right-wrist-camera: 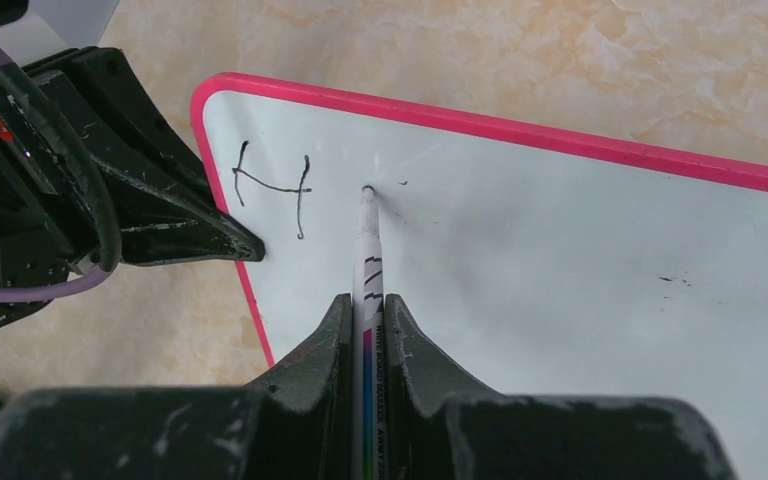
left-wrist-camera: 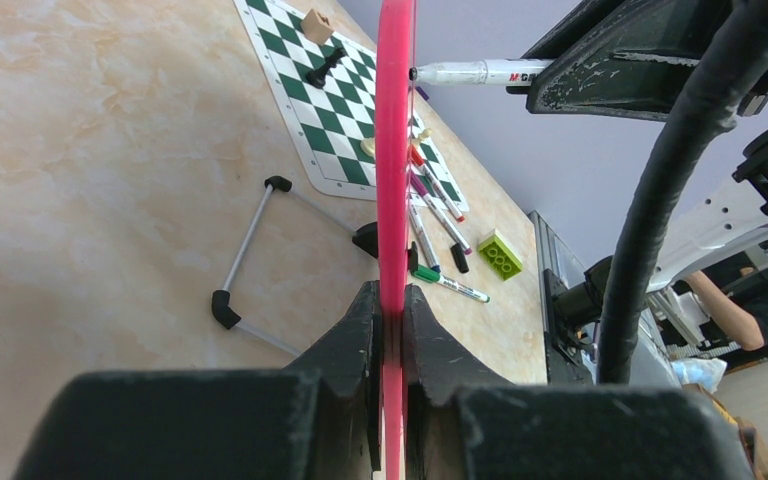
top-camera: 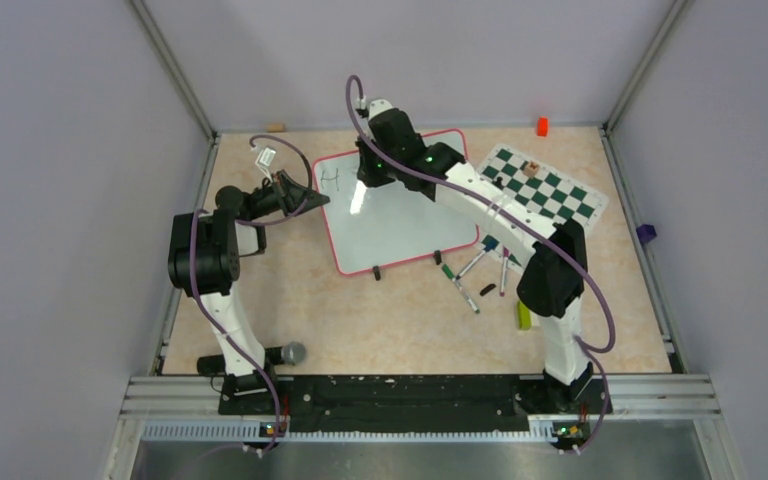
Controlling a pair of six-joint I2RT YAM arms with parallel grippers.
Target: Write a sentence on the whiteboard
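Pink-rimmed whiteboard (top-camera: 400,220) edge is pinched in your left gripper (left-wrist-camera: 392,300), while your right gripper (right-wrist-camera: 367,305) clamps a marker (right-wrist-camera: 367,228), tip on the board just beside a lone "H" (right-wrist-camera: 272,188).

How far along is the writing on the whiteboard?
Done: one letter, H, on the whiteboard. In hand: left tool clamps the board's pink edge; right tool holds the marker, tip at the board beside H. Left: the rest of the sentence.
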